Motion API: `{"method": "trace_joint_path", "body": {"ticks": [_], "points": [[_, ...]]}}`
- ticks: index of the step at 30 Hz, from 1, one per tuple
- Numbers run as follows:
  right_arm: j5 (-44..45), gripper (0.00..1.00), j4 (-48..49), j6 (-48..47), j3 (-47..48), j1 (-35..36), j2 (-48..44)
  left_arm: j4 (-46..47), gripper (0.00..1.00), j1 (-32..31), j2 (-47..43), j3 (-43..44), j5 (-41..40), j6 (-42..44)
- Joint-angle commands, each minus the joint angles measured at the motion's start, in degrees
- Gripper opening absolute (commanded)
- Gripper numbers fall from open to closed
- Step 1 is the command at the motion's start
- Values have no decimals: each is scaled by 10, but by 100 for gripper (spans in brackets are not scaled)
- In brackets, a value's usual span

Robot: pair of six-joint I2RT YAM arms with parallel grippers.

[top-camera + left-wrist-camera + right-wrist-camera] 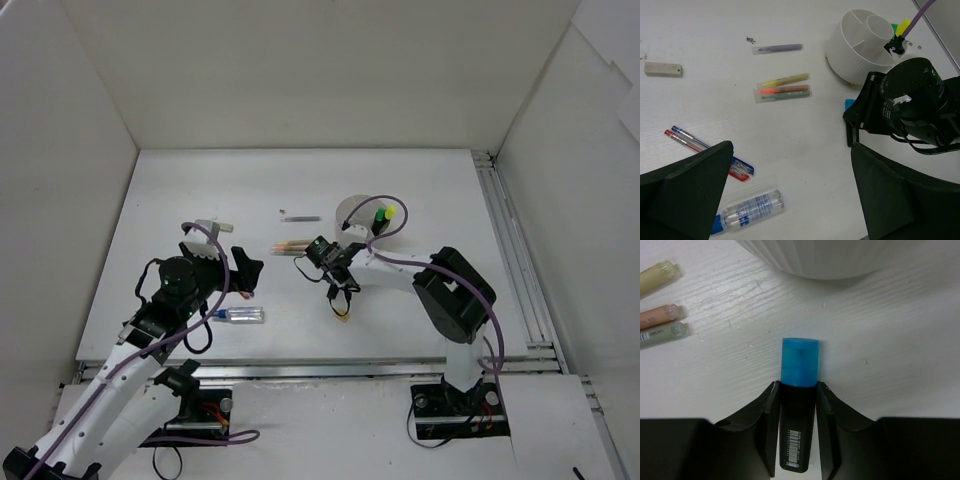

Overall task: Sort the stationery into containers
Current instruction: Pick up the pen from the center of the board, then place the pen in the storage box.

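Note:
My right gripper (797,390) is shut on a black highlighter with a blue cap (800,362), held low over the table with the cap pointing at the white round organizer (830,260). In the top view the right gripper (335,262) sits just left of the organizer (352,208), which holds a green-capped (379,215) and a yellow-capped highlighter (389,212). My left gripper (790,150) is open and empty above the table. Under it lie a clear blue-capped bottle (750,210) and red and blue pens (705,152). Pastel pencils (785,87) lie ahead of it.
A lone purple pencil (777,48) and a beige eraser (662,69) lie further back. The right arm's wrist (912,100) stands close to my left gripper's right finger. White walls enclose the table on three sides, with a rail (510,250) along the right.

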Motion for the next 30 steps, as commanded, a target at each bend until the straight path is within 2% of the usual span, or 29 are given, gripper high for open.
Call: {"method": "trace_joint_path", "body": {"ticks": [1, 2, 4, 6, 9, 12, 13, 15, 16, 17, 19, 21, 24, 30], "points": [[29, 22, -20, 5, 27, -3, 4, 17, 99, -4, -7, 17, -9, -4], [32, 10, -21, -2, 29, -2, 2, 17, 100, -4, -8, 16, -9, -4], [35, 1, -20, -29, 36, 2, -6, 18, 99, -4, -11, 15, -9, -4], [75, 0, -18, -64, 59, 20, -21, 19, 99, -4, -11, 15, -7, -4], [130, 0, 4, -179, 92, 48, -49, 17, 99, -4, -11, 17, -6, -4], [116, 0, 94, -263, 67, 53, -107, 11, 99, -4, -13, 18, -13, -5], [105, 0, 183, -284, 49, 52, -128, 9, 99, -4, -14, 18, -15, -5], [61, 0, 281, -354, -27, 45, -197, 4, 99, -4, -18, 18, -18, -4], [44, 0, 376, -376, -54, 39, -220, 4, 99, -4, -20, 17, -18, -5], [21, 0, 413, -392, -101, 19, -259, 4, 99, 1, -21, 18, -18, -5], [-10, 0, 495, -457, -133, -6, -287, 1, 99, 1, -23, 19, -17, -4], [-19, 0, 536, -530, -166, -42, -310, 4, 99, 1, -19, 21, -16, -1], [-68, 0, 586, -569, -199, -92, -343, 4, 99, 1, -8, 26, -11, 3], [-243, 0, 649, -612, -246, -208, -378, 3, 100, 1, -4, 27, -19, 7]]}}
